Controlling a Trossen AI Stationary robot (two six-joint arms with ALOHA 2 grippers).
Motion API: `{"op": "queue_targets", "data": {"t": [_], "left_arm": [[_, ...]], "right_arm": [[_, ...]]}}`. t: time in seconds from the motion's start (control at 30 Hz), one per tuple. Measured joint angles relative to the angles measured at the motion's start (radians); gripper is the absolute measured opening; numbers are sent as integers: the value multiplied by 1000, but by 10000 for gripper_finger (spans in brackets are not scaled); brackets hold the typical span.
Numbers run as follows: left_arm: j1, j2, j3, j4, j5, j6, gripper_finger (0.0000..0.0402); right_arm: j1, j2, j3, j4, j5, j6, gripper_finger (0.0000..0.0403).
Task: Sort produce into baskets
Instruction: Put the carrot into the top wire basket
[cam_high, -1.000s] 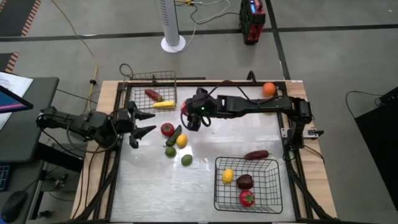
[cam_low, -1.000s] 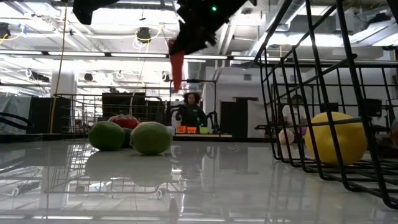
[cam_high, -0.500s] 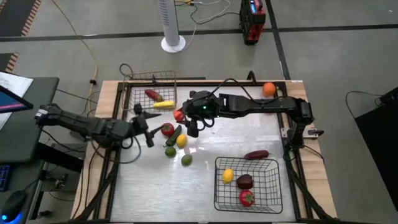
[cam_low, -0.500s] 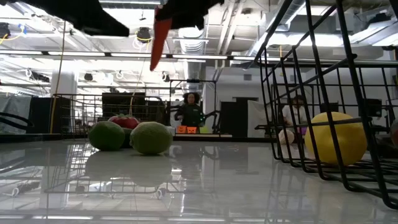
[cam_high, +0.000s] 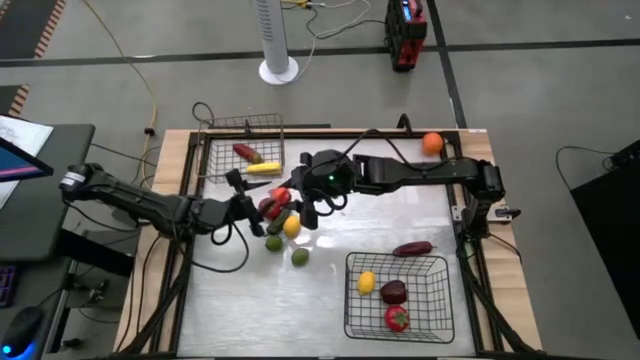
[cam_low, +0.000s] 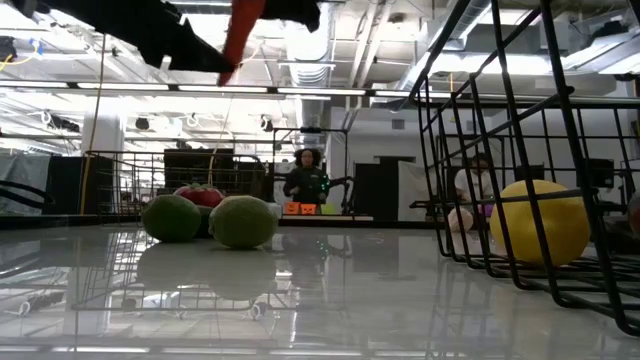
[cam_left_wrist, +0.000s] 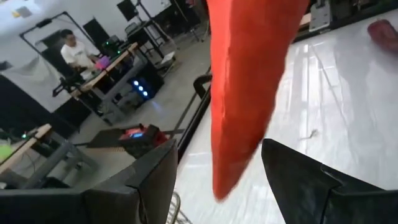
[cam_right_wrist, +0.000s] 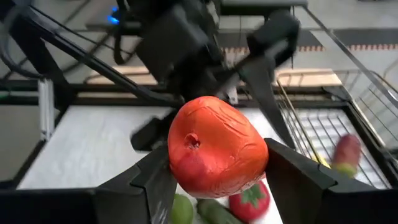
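A long red pepper (cam_high: 281, 196) hangs in the air over the left middle of the table, with my right gripper (cam_high: 293, 192) shut on its thick end. My left gripper (cam_high: 260, 203) has come in from the table's left and is open. In the left wrist view its two fingers (cam_left_wrist: 155, 183) stand on either side of the pepper's pointed tip (cam_left_wrist: 231, 168), with gaps showing. Below lie a red tomato (cam_high: 268, 208), a yellow piece (cam_high: 291, 226) and three green ones (cam_high: 274, 243). The grey basket (cam_high: 243, 128) stands far left, the black basket (cam_high: 430, 300) near right. My right gripper pinches the pepper's thick stem end (cam_right_wrist: 214, 152) between its two fingers (cam_right_wrist: 292, 177), coming from the table's right and slanting a little down. The pepper is lifted clear of the table, and its pointed tip (cam_low: 232, 62) slants down toward my left gripper.
The grey basket holds a long red piece (cam_high: 245, 152) and a long yellow one (cam_high: 262, 168). The black basket holds a yellow, a maroon and a red piece. A maroon piece (cam_high: 412, 248) lies beside it, and an orange (cam_high: 432, 143) sits at the far right corner.
My left gripper has reached toward the table's right and down, rolling as it went, until its fingers straddle the pepper's tip. My right gripper has carried the pepper up and toward the near left. The pepper has tipped from hanging straight down to slanting.
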Motion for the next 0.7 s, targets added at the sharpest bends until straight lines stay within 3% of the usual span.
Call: {"op": "queue_targets", "data": {"t": [0.27,0.63,0.7], "left_arm": [[0,21,0,13,-9,30,199],[0,20,0,10,-10,54,38],[0,20,0,7,-8,54,25]], "right_arm": [[20,0,0,51,-12,3,244],[6,0,0,46,-12,60,249],[3,0,0,34,-13,64,258]]}}
